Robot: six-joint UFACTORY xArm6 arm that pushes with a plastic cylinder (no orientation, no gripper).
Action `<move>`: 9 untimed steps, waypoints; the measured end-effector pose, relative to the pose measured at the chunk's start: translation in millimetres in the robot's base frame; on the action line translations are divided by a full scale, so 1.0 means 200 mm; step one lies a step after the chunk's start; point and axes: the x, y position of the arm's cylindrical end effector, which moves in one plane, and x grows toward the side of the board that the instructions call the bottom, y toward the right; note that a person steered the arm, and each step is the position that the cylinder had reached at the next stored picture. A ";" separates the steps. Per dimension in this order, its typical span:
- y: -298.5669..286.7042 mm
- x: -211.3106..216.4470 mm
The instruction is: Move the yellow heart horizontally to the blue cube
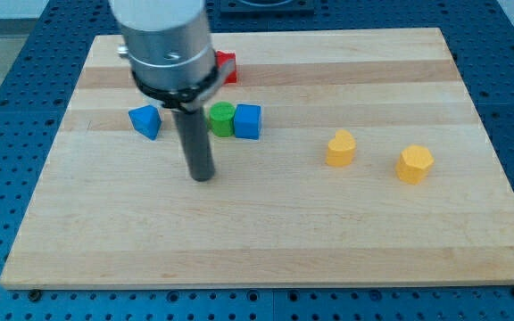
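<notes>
The yellow heart [340, 148] lies on the wooden board [328, 232] right of centre. The blue cube [247, 121] sits further to the view's left, slightly higher, touching a green cylinder [222, 119] on its left side. My tip [203, 176] rests on the board below and left of the green cylinder, well to the left of the yellow heart and touching no block.
A yellow hexagon block [414, 164] lies right of the heart. A blue triangular block [146, 120] sits left of the rod. A red block [227, 67] is partly hidden behind the arm's grey body [165, 40] near the board's top.
</notes>
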 end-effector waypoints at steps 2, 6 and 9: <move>0.47 0.03; 0.87 -0.25; 0.93 -0.01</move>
